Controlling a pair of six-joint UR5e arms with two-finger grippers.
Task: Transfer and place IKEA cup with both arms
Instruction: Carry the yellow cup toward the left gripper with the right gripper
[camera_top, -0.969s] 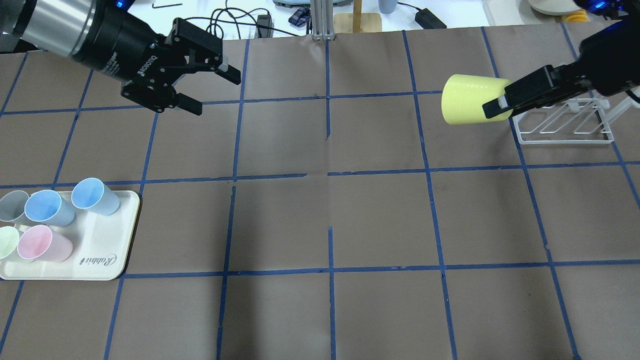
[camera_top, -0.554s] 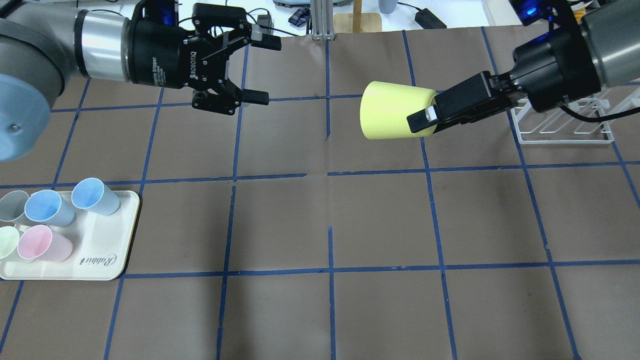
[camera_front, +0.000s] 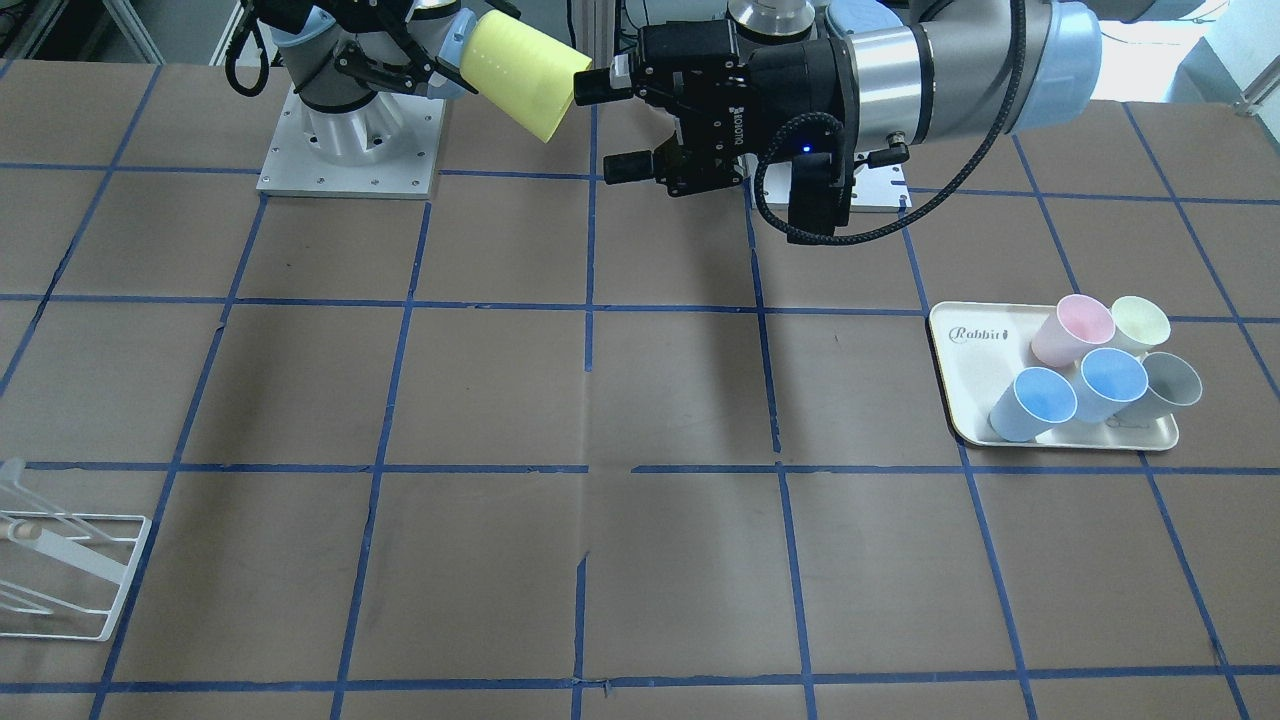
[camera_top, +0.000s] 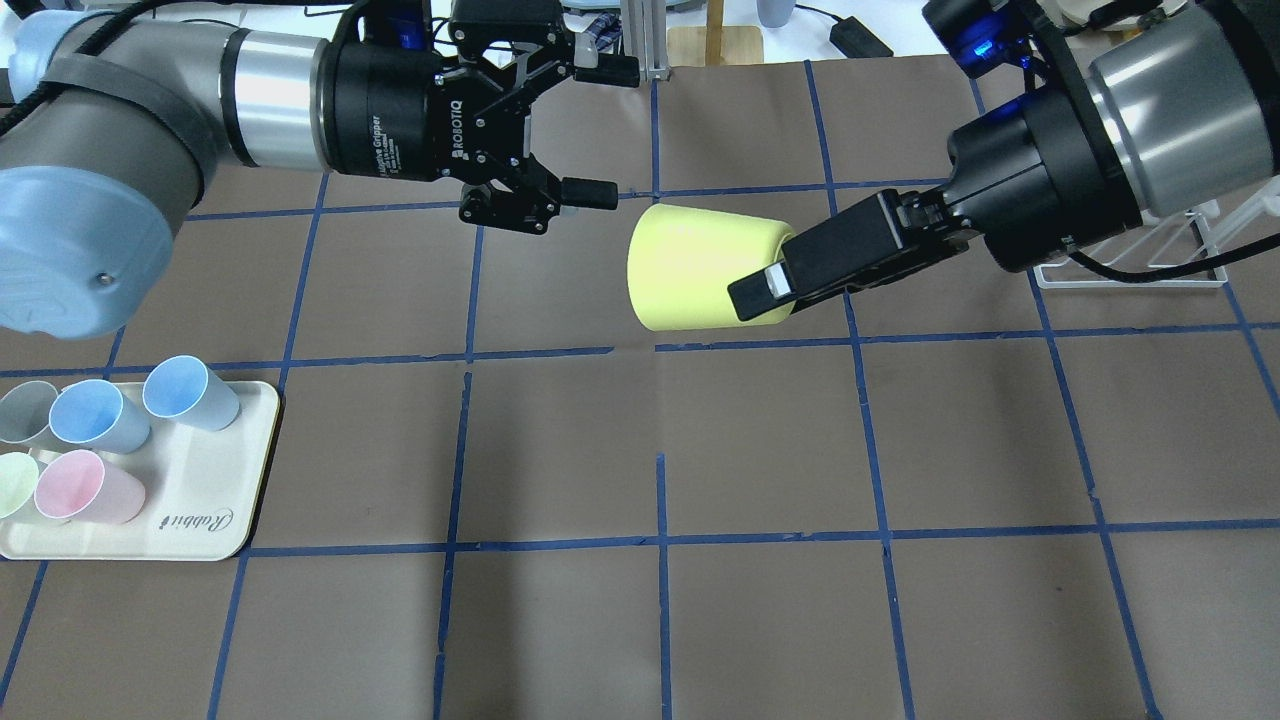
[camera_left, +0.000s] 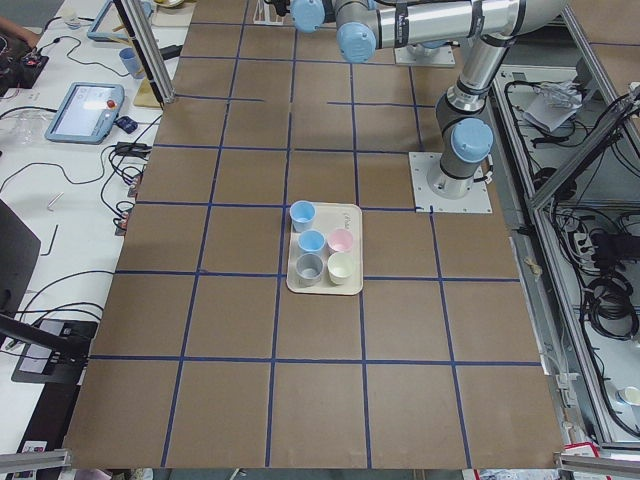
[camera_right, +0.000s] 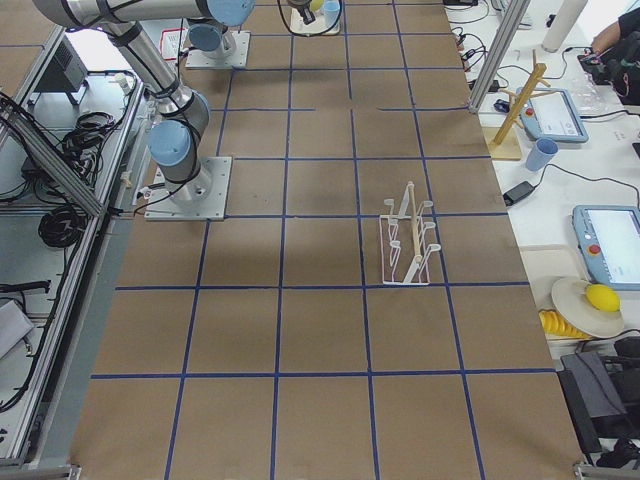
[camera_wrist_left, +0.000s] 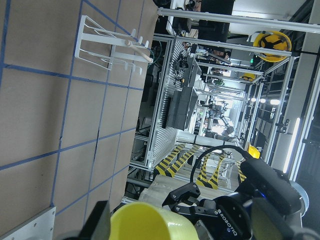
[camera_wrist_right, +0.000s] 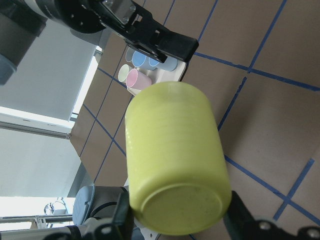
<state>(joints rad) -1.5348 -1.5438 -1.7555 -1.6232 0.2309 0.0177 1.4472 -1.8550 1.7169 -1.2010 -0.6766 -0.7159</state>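
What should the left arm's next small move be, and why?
Probably ease the left gripper toward the IKEA cup until its open fingers straddle the rim. The right gripper holds the cup sideways by its base, rim facing the left gripper, which is short of it.

- table: flat top covered in brown paper, blue tape lines marking it into squares.
- tray: cream, lettered "rabbit", flat near the robot's left end.
- wire rack: white, standing toward the right end, well apart from the tray.
- metal base plate and second base plate: flat along the robot's edge.
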